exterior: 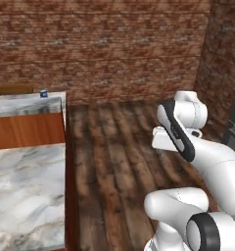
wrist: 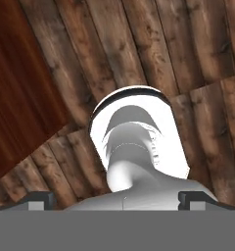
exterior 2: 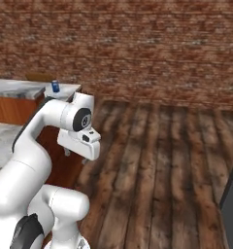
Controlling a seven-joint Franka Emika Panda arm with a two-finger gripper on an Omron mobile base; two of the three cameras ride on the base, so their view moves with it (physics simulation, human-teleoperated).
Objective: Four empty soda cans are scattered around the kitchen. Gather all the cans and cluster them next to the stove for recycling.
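Note:
One small blue soda can point(exterior: 43, 93) stands upright on the far corner of the marble counter point(exterior: 26, 171); the right base view has the same soda can point(exterior 2: 55, 86) at the counter's corner. My gripper point(exterior 2: 75, 156) hangs folded close to the arm, pointing down over the wooden floor, well short of the can. In the hand view its two dark fingertips point(wrist: 41, 200) sit far apart, open, with nothing between them. The stove is out of view.
A wood-sided counter block point(exterior: 26, 130) runs along the left. The plank floor point(exterior 2: 157, 155) stretches ahead to a brick wall point(exterior: 105, 44). A dark panel edge point(exterior 2: 231, 194) stands at the right.

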